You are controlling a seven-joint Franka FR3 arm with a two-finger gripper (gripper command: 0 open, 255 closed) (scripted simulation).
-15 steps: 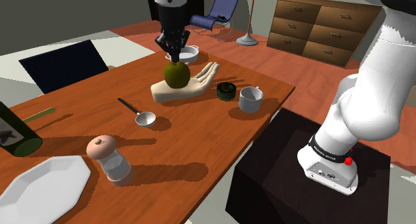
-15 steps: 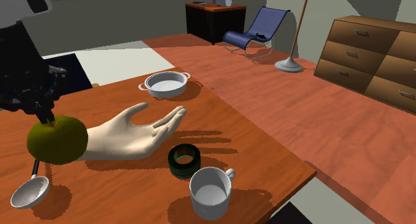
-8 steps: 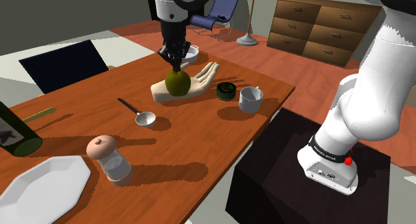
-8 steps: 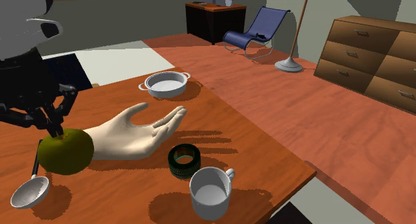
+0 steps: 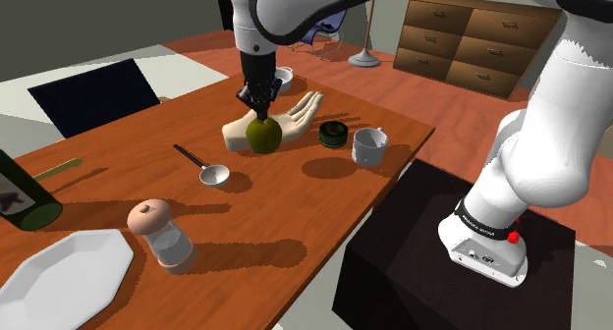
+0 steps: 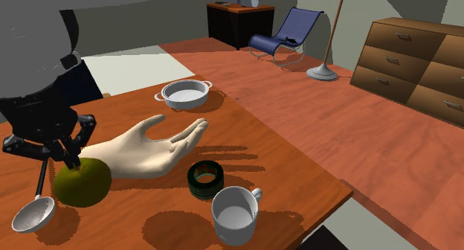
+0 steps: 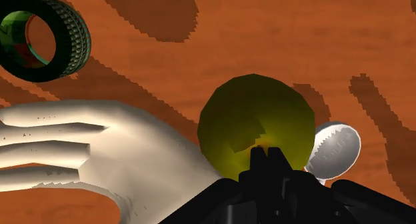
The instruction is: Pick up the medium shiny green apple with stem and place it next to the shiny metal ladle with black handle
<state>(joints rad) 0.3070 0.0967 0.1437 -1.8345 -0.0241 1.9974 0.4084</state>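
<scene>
Gripper (image 5: 260, 110) stands upright over the green apple (image 5: 262, 136), fingers nearly closed and pinched on its top at the stem. The apple is low over the wooden table (image 5: 295, 205), near the ladle (image 5: 199, 163), between the ladle's bowl and the pale hand model (image 5: 290, 119). Contact with the table cannot be determined.

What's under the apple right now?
Wooden table, with the ladle bowl peeking out beside the apple. The claw grips its top; whether the apple touches the table is hidden.
</scene>
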